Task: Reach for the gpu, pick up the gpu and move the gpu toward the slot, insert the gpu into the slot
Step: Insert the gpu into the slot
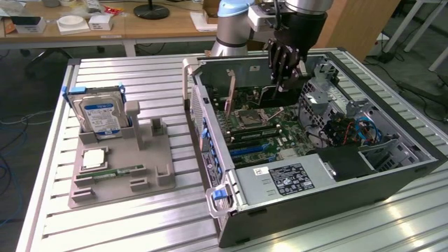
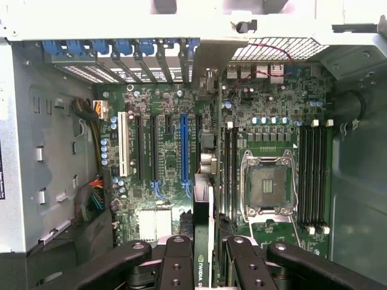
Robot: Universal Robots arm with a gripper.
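Gripper (image 1: 285, 84) fingers closed tight on the gpu (image 2: 203, 208), card held edge-on over the green motherboard (image 2: 166, 106), inside the open computer case (image 1: 322, 207)

Hard drive (image 1: 98, 114), grey holder (image 1: 150, 157), processor socket (image 2: 266, 188)

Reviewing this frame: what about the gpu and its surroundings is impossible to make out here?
- The gpu's bottom connector edge: wrist view, turned away behind the card's own body.
- The gpu's gripped end: wrist view, cut off by the picture's edge; exterior view, covered by the gripper.
- Hard drive label text: exterior view, too small.
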